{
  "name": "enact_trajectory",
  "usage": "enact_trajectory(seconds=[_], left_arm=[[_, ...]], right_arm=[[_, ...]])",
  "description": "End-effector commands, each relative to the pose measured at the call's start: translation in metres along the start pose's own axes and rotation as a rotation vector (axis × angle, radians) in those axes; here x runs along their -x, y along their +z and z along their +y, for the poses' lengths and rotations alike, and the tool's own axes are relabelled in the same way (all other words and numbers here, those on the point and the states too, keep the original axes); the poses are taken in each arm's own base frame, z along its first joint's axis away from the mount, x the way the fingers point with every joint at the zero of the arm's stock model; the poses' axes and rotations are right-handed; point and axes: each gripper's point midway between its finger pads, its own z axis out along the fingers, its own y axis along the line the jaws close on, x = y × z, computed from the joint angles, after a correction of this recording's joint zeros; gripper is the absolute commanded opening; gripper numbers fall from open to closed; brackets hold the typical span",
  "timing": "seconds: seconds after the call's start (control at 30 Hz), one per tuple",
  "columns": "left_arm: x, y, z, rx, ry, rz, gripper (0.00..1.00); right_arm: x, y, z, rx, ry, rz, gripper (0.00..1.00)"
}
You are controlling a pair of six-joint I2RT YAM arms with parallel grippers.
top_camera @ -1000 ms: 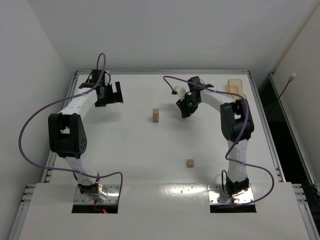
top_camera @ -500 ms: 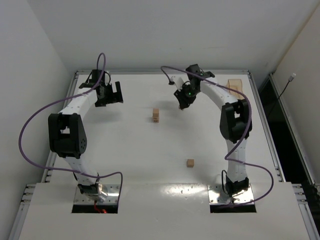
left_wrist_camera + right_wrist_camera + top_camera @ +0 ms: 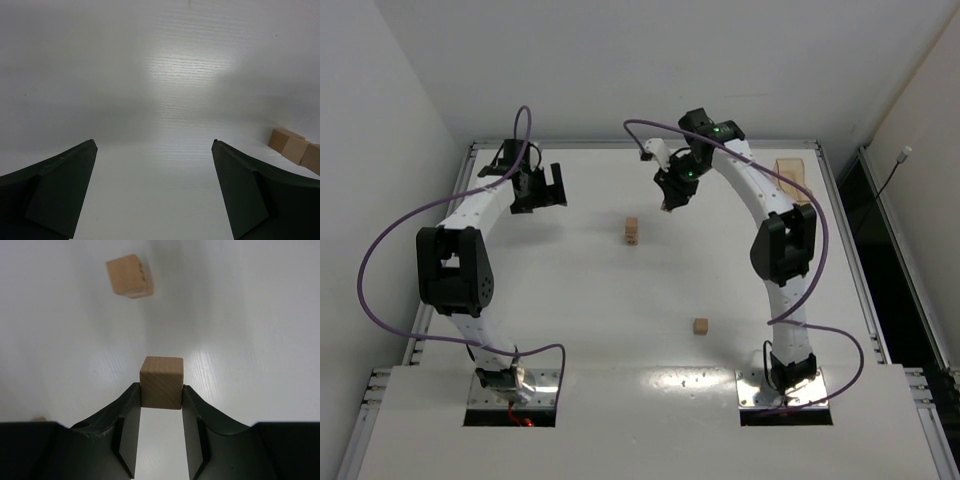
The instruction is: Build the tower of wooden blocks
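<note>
The tower (image 3: 632, 231) stands mid-table, two tan cubes high as far as I can tell. It also shows at the right edge of the left wrist view (image 3: 295, 148). My right gripper (image 3: 669, 198) hangs above the table, up and right of the tower, shut on a wood block (image 3: 161, 380) held between its fingertips (image 3: 161, 390). Another tan cube (image 3: 129, 276) lies ahead of the held one in the right wrist view. A loose wood block (image 3: 700, 325) sits near the front. My left gripper (image 3: 548, 188) is open and empty (image 3: 154, 142), left of the tower.
A translucent orange tray (image 3: 790, 172) lies at the back right by the table's raised rim (image 3: 640, 144). Purple cables loop over both arms. White walls close in the left and back sides.
My right gripper has swung left and toward the back with the block in it, its arm stretching further. The left arm, the tower and the loose block have not moved.
</note>
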Motion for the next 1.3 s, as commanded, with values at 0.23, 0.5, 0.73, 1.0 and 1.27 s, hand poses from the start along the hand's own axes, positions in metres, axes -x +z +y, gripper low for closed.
enact_trajectory(seconds=[0.23,0.5,0.73,1.0,1.27], left_arm=[[0.013,-0.002,-0.002,-0.018,0.006,-0.041,1.00],[0.012,0.000,-0.001,-0.018,0.006,-0.041,1.00],[0.010,-0.002,-0.001,-0.018,0.005,-0.040,1.00],[0.007,-0.003,0.000,-0.017,0.005,-0.038,1.00],[0.008,-0.005,-0.001,-0.019,0.006,-0.047,1.00]], right_arm=[[0.057,0.001,0.054,0.120,-0.184,-0.099,0.00],[0.077,0.021,0.070,0.134,-0.250,-0.096,0.00],[0.080,0.041,0.073,0.141,-0.270,-0.077,0.00],[0.079,0.059,0.062,0.104,-0.274,-0.053,0.00],[0.080,0.065,0.053,0.072,-0.270,-0.046,0.00]])
